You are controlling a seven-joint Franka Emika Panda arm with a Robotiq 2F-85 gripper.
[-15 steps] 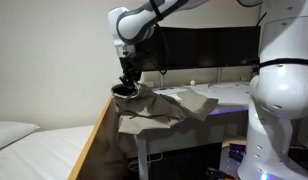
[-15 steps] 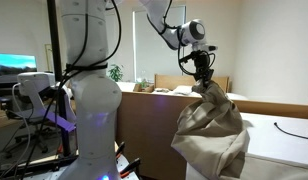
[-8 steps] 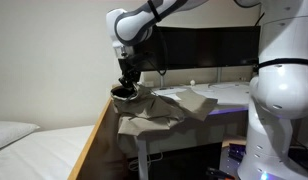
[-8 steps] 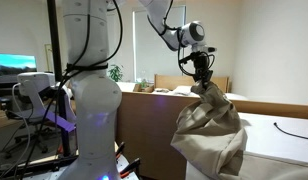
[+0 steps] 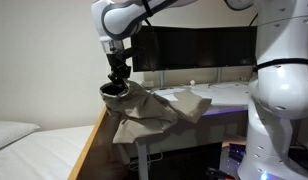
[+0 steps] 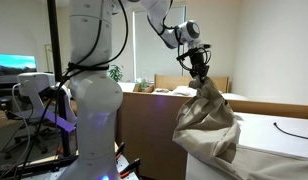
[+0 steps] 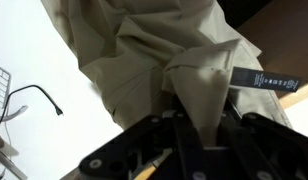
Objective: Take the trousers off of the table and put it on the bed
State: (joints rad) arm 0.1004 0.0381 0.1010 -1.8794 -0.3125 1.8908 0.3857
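Observation:
The khaki-beige trousers (image 5: 154, 108) hang from my gripper (image 5: 115, 88) and drape over the end of the white table (image 5: 229, 95). In an exterior view the cloth (image 6: 209, 125) hangs in a bunch below my gripper (image 6: 201, 82), partly over the table top (image 6: 284, 135). In the wrist view my gripper (image 7: 194, 120) is shut on a fold of the trousers (image 7: 154, 50), with a black label showing at the right. The bed (image 5: 39, 150) with white sheet and wooden frame board (image 5: 89, 150) lies low beside the table.
A white robot base (image 5: 284, 100) stands near the table. A dark monitor (image 5: 194, 45) is behind the table. A black cable (image 7: 34, 100) lies on the table top. My own white robot body (image 6: 89, 100) and a screen (image 6: 19, 70) fill one side.
My gripper has lifted the trousers higher and moved them toward the bed side; more cloth has come off the table.

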